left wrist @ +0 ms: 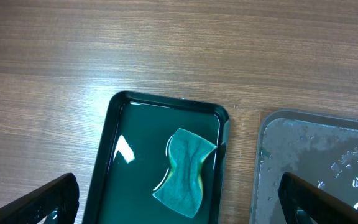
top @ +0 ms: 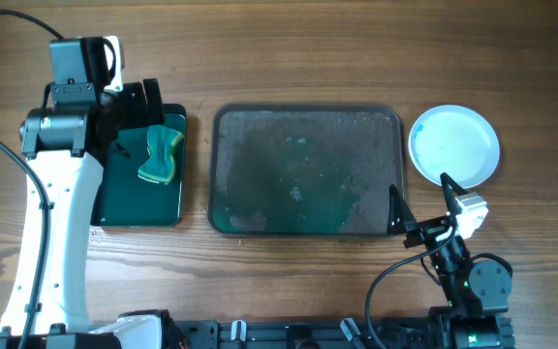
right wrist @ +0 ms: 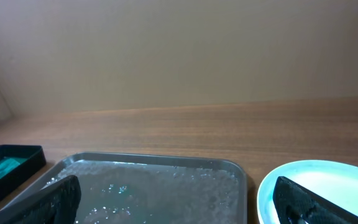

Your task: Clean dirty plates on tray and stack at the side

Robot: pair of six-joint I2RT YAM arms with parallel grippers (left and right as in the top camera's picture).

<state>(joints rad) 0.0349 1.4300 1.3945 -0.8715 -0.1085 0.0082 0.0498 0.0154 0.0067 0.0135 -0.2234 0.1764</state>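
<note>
Since the tray (top: 304, 109) in the desk's middle holds no plates and a pale blue plate (top: 453, 145) lies beside it toward the right edge, cleaning looks finished. Both the left gripper (left wrist: 179, 186), near the sponge (top: 160, 155), and the right gripper (top: 419, 192) gape wide and empty; only withdrawal seems left.

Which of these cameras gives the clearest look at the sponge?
The left wrist view: the sponge is close and whole, in the small black tray. Overhead shows it smaller. Right wrist shows only a teal sliver, far left.
</note>
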